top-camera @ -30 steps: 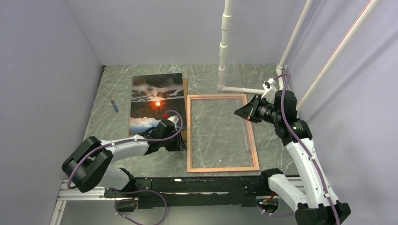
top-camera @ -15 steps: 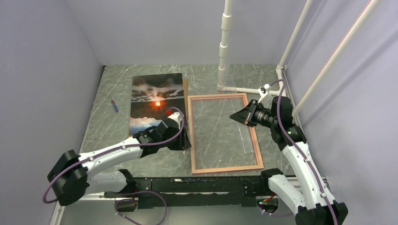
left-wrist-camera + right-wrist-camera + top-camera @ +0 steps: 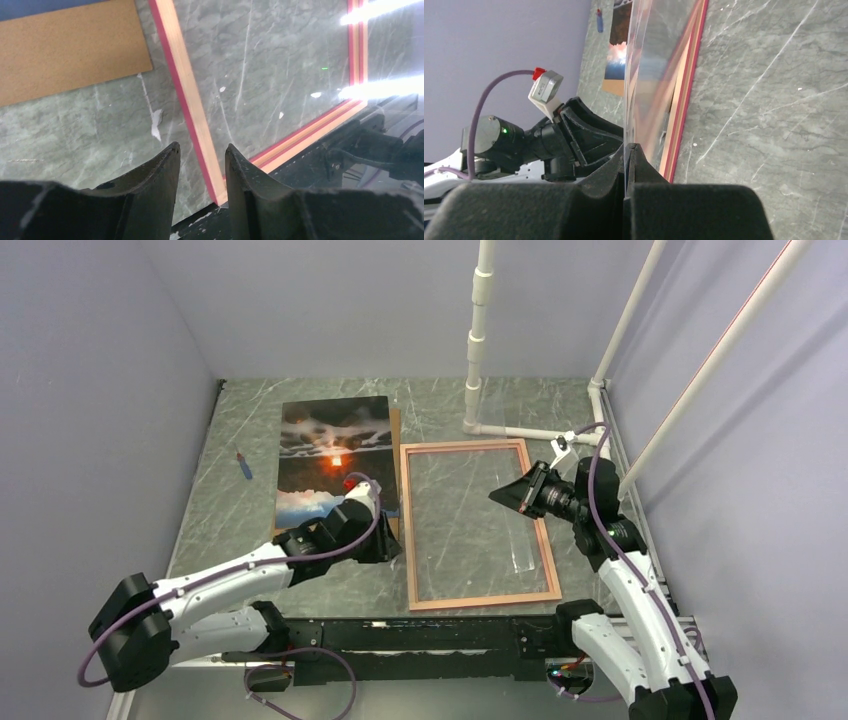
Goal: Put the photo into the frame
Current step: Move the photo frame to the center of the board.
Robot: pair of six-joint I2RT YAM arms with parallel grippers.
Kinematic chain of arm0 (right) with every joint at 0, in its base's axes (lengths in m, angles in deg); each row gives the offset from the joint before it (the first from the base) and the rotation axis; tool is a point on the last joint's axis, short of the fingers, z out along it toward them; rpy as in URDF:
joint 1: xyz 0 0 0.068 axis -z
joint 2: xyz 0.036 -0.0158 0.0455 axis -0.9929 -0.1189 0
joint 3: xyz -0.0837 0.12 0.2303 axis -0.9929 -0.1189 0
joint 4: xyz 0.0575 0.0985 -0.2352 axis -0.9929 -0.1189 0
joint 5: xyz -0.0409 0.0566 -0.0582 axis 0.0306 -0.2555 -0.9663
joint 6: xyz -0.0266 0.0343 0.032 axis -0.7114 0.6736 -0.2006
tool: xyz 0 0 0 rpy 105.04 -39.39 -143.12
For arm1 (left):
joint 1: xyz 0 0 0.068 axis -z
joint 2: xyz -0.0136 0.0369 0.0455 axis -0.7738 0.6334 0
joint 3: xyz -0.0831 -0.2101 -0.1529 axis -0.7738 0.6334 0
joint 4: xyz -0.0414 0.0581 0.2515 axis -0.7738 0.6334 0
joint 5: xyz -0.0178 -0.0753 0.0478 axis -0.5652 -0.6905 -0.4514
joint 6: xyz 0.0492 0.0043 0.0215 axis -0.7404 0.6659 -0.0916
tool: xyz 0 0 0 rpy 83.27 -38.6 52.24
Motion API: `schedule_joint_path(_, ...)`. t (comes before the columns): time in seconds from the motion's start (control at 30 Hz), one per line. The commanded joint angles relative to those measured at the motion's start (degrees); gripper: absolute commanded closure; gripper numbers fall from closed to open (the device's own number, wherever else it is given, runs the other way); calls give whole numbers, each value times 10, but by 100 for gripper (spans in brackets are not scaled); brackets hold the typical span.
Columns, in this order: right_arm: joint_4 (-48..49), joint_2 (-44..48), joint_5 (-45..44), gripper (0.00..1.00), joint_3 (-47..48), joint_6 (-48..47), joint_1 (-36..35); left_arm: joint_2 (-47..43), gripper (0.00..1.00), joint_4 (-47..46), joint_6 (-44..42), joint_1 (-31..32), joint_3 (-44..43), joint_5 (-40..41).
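The photo (image 3: 333, 460), a sunset print, lies face up on the brown backing board (image 3: 394, 472) at the table's left. The pink-edged frame (image 3: 408, 540) lies flat to its right. My left gripper (image 3: 388, 546) is open at the frame's left rail; in the left wrist view its jaws (image 3: 201, 147) hover above the table beside that rail (image 3: 192, 107) near the near corner. My right gripper (image 3: 503, 495) is shut on the edge of the clear sheet (image 3: 522, 552) and holds it tilted over the frame. The right wrist view shows the sheet (image 3: 640, 75) pinched edge-on above the frame's rail (image 3: 684, 100).
A small blue pen (image 3: 243, 465) lies left of the photo. A white pipe stand (image 3: 477, 350) rises at the back, with pipes along the right wall. The backing board's corner (image 3: 70, 50) shows in the left wrist view. The black base rail (image 3: 400, 632) runs along the near edge.
My left arm rose beside the frame's left rail, and the frame's near end slid a little right. My right gripper moved slightly nearer and left with the clear sheet.
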Motion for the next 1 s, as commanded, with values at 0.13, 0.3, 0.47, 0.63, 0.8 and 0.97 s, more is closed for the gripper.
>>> schedule_joint_path(0.13,0,16,-2,100,41,-31,1,116,62,-30,17,1,-62,-31)
schedule_joint_path(0.3,-39,-10,3,100,78,-58,1,161,63,-46,36,0,-55,-37)
schedule_joint_path(0.47,-95,-28,-22,100,127,-93,1,187,63,-50,37,0,-57,-38)
schedule_joint_path(0.63,-162,-32,-77,100,179,-127,0,220,55,-72,28,1,-67,-59)
schedule_joint_path(0.8,-171,-30,-79,100,184,-129,1,265,59,-6,29,6,-101,-35)
schedule_joint_path(0.97,-166,-32,-70,100,174,-125,1,287,71,53,29,15,-126,4)
